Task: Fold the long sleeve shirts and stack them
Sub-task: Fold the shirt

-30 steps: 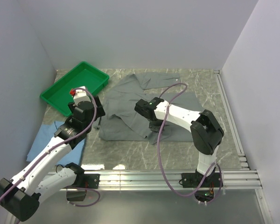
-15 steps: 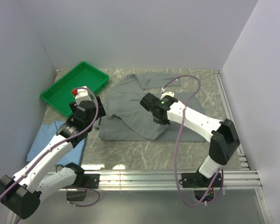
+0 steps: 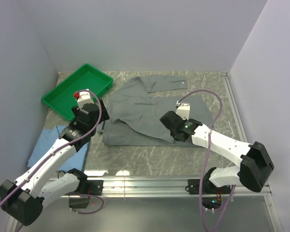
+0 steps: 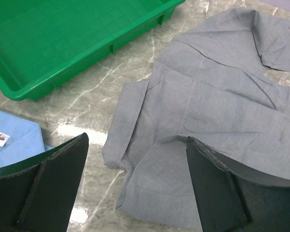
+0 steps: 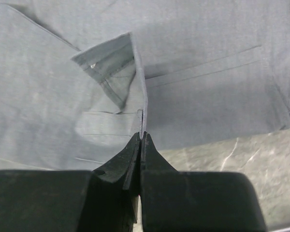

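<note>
Right gripper (image 5: 141,136): pressed together, pinching grey shirt (image 3: 135,108) edge at my fingertips. Left gripper (image 4: 137,141): spread, above shirt collar. Blue shirt (image 4: 12,140) to its left. Fold partial; stacking pending.

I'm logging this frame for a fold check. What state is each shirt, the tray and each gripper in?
grey shirt: spread on the table, partly folded, one edge pinched by the right gripper.
light blue shirt: lying flat at the near left, partly hidden.
green tray: upright, no cloth in it.
left gripper: open, holding nothing.
right gripper: shut on the grey shirt.
</note>
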